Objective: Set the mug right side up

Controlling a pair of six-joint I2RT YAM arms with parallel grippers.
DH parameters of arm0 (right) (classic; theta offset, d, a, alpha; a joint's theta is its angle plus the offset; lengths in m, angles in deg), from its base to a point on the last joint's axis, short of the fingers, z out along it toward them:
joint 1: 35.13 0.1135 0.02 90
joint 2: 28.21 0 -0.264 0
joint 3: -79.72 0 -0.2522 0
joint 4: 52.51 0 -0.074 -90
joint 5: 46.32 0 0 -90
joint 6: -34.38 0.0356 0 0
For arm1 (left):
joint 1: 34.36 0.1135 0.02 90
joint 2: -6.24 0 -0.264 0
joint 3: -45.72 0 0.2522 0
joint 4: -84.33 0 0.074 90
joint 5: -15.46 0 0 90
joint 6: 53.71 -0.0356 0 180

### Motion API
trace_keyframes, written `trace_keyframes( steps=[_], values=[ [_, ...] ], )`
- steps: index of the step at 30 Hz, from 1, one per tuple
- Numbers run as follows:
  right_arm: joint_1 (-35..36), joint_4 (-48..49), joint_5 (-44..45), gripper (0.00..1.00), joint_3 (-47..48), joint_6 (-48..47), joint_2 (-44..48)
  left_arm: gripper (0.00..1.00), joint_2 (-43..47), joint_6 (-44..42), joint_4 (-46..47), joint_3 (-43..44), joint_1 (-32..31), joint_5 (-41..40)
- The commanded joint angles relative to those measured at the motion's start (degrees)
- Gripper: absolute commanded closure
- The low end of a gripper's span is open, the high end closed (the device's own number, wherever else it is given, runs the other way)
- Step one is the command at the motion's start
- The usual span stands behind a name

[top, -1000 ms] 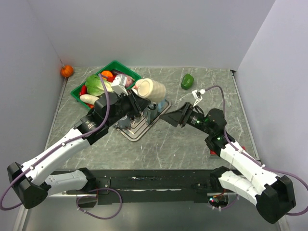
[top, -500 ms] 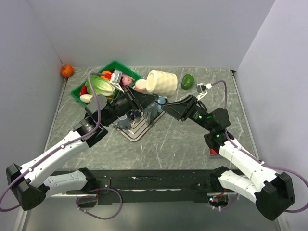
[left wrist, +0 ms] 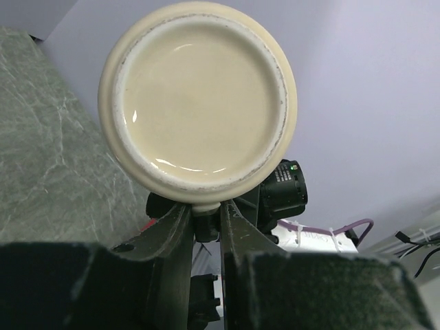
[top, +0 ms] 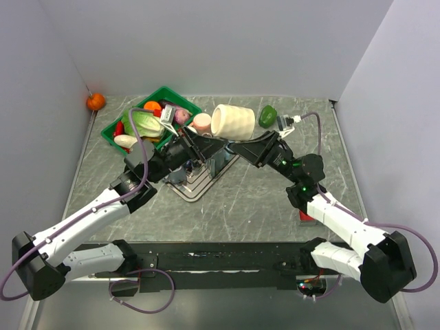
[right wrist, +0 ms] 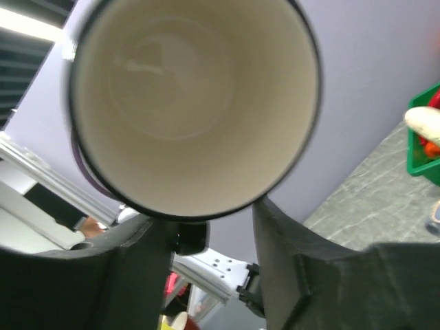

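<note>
The cream mug (top: 234, 122) hangs on its side above the table, its mouth towards the right arm. My left gripper (top: 208, 137) is shut on the mug's handle. In the left wrist view the mug's base (left wrist: 199, 96) faces the camera, and a cream stub of the handle sits pinched in the left gripper (left wrist: 206, 210). My right gripper (top: 235, 146) is just under the mug's rim. The right wrist view looks straight into the mug's hollow (right wrist: 192, 103). Below the rim the right gripper (right wrist: 210, 227) has the mug's handle between its fingers.
A green basket (top: 110, 130) of toy vegetables stands at the back left. A green pepper (top: 267, 115) lies at the back right, an orange fruit (top: 95, 101) in the far left corner. A grey rack (top: 196, 185) sits under the mug. A red object (top: 306, 216) lies by the right arm.
The left arm moved the mug slightly rightward and up. The right gripper rose to the mug's mouth and its jaws narrowed.
</note>
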Motion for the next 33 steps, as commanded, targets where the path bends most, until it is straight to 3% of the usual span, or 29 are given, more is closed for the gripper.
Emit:
trace_keyframes(
  steps=[1, 2, 4, 5, 10, 12, 13, 14, 16, 18, 22, 26, 33],
  values=[
    [0.4, 4.2, 1.8, 0.59, 3.3, 0.6, 0.5, 0.99, 1.2, 3.1, 12.3, -0.6, -0.4, 3.0],
    [0.5, 2.7, 2.5, 0.75, 3.4, 0.2, 0.7, 0.99, 1.3, 3.6, 13.1, -1.3, -0.7, 3.2],
    [0.5, 2.1, 2.5, 0.86, 3.6, -0.1, 1.1, 0.99, 1.7, 4.1, 14.5, -4.1, -1.0, 3.5],
    [0.4, 1.7, 2.5, 1.0, 3.7, -0.5, 1.6, 0.99, 1.8, 4.2, 15.6, -5.1, -1.4, 3.1],
    [0.4, -6.4, 3.9, 1.0, 4.6, -4.2, 3.8, 0.99, 3.8, 3.3, 15.8, -9.5, -1.5, 1.5],
    [0.4, -9.1, 4.9, 1.0, 4.8, -6.1, 5.3, 0.78, 4.4, 2.2, 13.6, -9.5, -1.5, 0.6],
    [0.5, -11.7, 6.2, 1.0, 5.2, -6.9, 5.8, 0.47, 5.0, 1.0, 13.1, -9.6, -1.5, 0.2],
    [0.5, -13.7, 6.9, 1.0, 5.5, -8.5, 6.8, 0.34, 5.4, 0.4, 12.2, -9.7, -1.5, -0.5],
    [0.5, -19.3, 9.4, 1.0, 6.7, -10.5, 7.8, 0.12, 6.4, -2.0, 9.3, -9.5, -1.5, -2.4],
    [0.4, -25.1, 12.0, 1.0, 8.4, -15.0, 9.1, 0.01, 6.9, -4.3, 3.3, -8.4, -1.5, -4.7],
    [0.1, -41.0, 21.2, 1.0, 15.2, -28.8, 10.8, 0.04, 9.0, -10.0, -9.2, -7.1, -1.5, -10.7],
    [-0.7, -56.4, 36.2, 1.0, 20.9, -39.5, 8.6, 0.04, 12.0, -12.1, -21.1, -7.8, -1.5, -21.0],
    [-3.2, -64.0, 51.8, 1.0, 26.5, -52.5, -3.3, 0.04, 14.1, -14.4, -33.3, -6.4, -1.5, -34.5]
  ],
)
